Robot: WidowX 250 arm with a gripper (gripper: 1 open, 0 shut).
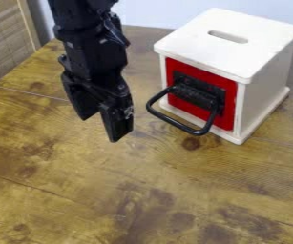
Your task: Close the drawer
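Note:
The drawer (pixel 199 95) has a red front with a black centre fitting and a black looped wire handle (pixel 178 116) that hangs forward. It sits in a pale wooden cube box (pixel 244 57) at the upper right of the table. The red front looks about flush with the box face. My black gripper (pixel 97 111) hangs above the table just left of the handle, apart from it. Its two fingers (pixel 116 118) stand apart and hold nothing.
The box's top has a slot (pixel 229 37). The wooden table (pixel 136 191) spreads in front and to the left. A slatted wooden panel (pixel 2 33) stands at the far left behind the table edge.

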